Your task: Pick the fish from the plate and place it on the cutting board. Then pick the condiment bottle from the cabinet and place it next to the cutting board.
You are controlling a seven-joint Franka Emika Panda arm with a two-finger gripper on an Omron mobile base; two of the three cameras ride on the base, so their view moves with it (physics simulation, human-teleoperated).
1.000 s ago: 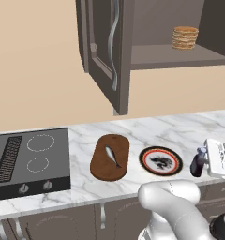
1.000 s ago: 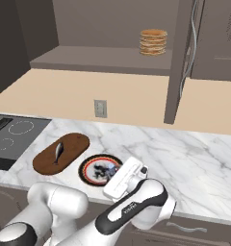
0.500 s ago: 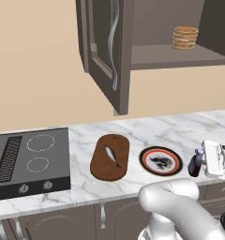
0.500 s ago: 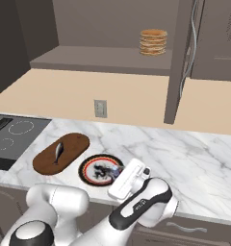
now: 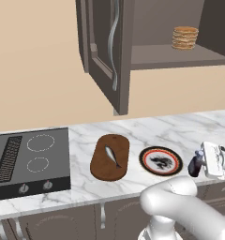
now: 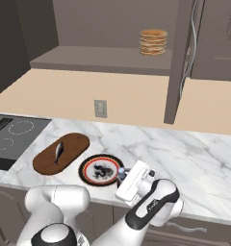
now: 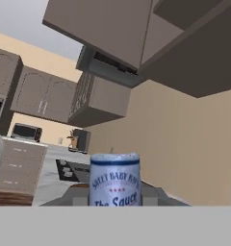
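The silver-grey fish [image 5: 112,155] [image 6: 58,152] lies on the dark-brown cutting board [image 5: 102,168] [image 6: 45,163]. To the board's right sits the plate [image 5: 146,154] [image 6: 86,166], with only its dark motif on it. My gripper [image 5: 201,163] [image 6: 123,174] is shut on the condiment bottle [image 5: 194,167] [image 6: 121,172] and holds it low over the counter, just right of the plate. The hand view shows the bottle's label [image 7: 115,180] close up between the fingers. Above, the cabinet [image 5: 109,51] stands with its door open.
A tan stack of pancakes [image 5: 185,37] [image 6: 153,42] sits on the cabinet shelf. A black cooktop [image 5: 25,159] [image 6: 11,134] is set into the marble counter left of the board. A wall outlet [image 6: 100,108] is behind the board.
The hand with the bottle has shifted slightly and sunk a little toward the counter right of the plate. Fish, board and plate have not moved.
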